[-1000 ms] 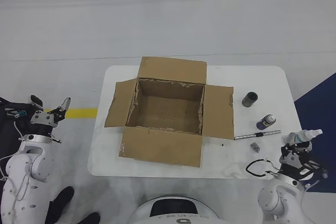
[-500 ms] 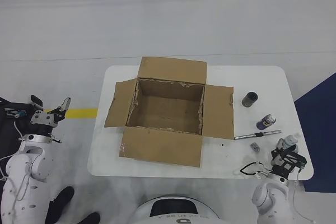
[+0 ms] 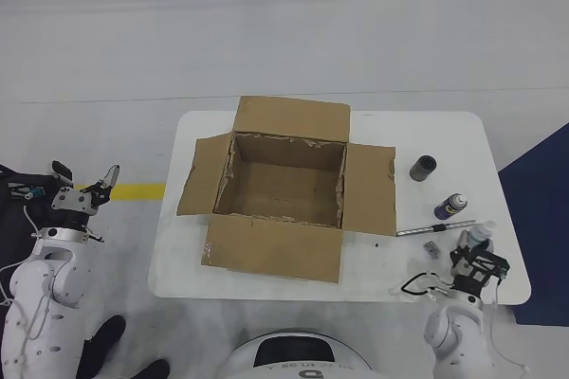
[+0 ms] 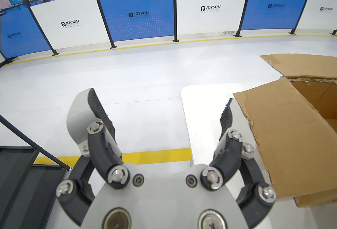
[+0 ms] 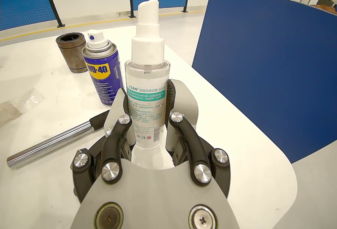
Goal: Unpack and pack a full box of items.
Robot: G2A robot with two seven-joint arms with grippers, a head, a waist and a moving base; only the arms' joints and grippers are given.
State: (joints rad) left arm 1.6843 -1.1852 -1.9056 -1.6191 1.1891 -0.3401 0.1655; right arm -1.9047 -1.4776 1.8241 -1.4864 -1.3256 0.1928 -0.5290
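Note:
An open, empty cardboard box (image 3: pixel 284 185) sits mid-table with its flaps spread; one flap (image 4: pixel 284 130) lies close to my left gripper. My right gripper (image 5: pixel 147 98) is shut on a clear spray bottle (image 5: pixel 146 75) with a white pump top, held upright over the table's front right corner (image 3: pixel 481 248). Beside it stand a blue spray can (image 5: pixel 101 69) and a dark metal cylinder (image 5: pixel 71 52), and a steel rod (image 5: pixel 52 143) lies flat. My left gripper (image 4: pixel 160 109) is open and holds nothing, off the table's left side above the floor (image 3: pixel 85 180).
The white table (image 3: pixel 408 275) ends just right of the held bottle. A blue partition (image 5: pixel 263 69) stands close beyond that edge. A small grey part (image 3: pixel 431 249) lies near the rod (image 3: pixel 436 227). A dark rack (image 4: pixel 23 174) is under the left arm.
My right gripper has come in from beyond the table's right edge to above its front right corner, carrying the spray bottle. The left arm has not moved.

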